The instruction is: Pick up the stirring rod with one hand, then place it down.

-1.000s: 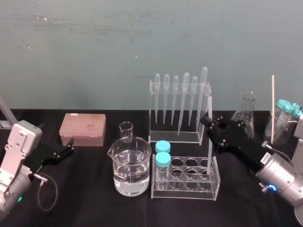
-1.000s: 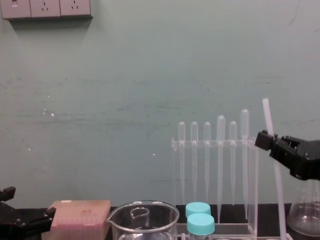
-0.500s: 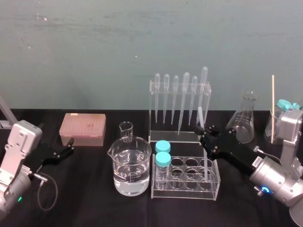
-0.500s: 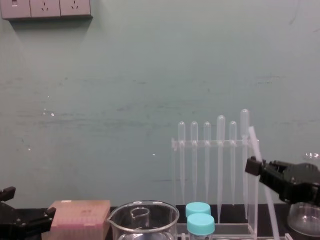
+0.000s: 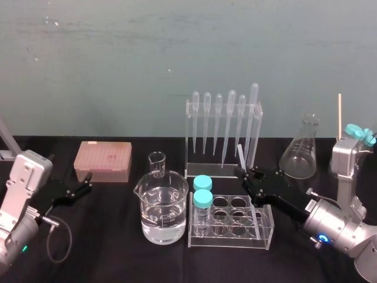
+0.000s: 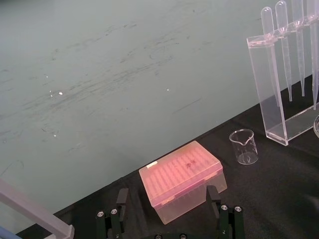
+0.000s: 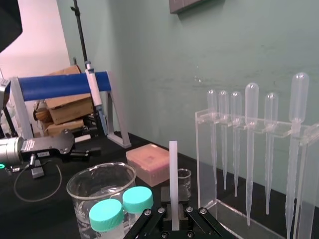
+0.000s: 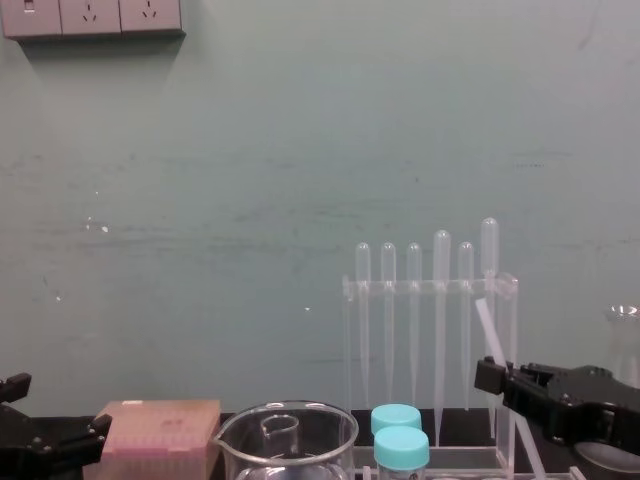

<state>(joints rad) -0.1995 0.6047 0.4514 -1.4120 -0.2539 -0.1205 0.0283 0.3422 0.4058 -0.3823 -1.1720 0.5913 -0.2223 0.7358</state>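
The right arm reaches in from four o'clock, its right claw (image 5: 244,175) pointing to ten o'clock and pinched on the stirring rod (image 5: 240,155). At eight o'clock the left claw (image 5: 89,181) sits with fingers spread.

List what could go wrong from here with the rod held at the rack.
1. The right gripper holds the stirring rod tilted, with its lower end at the tube rack. The end could catch on a hole's rim and drag the rack. The left gripper is parked far left, open, so it is not steadying anything.
2. The rod's upper end is near the pipette stand; a swing backward might knock it.
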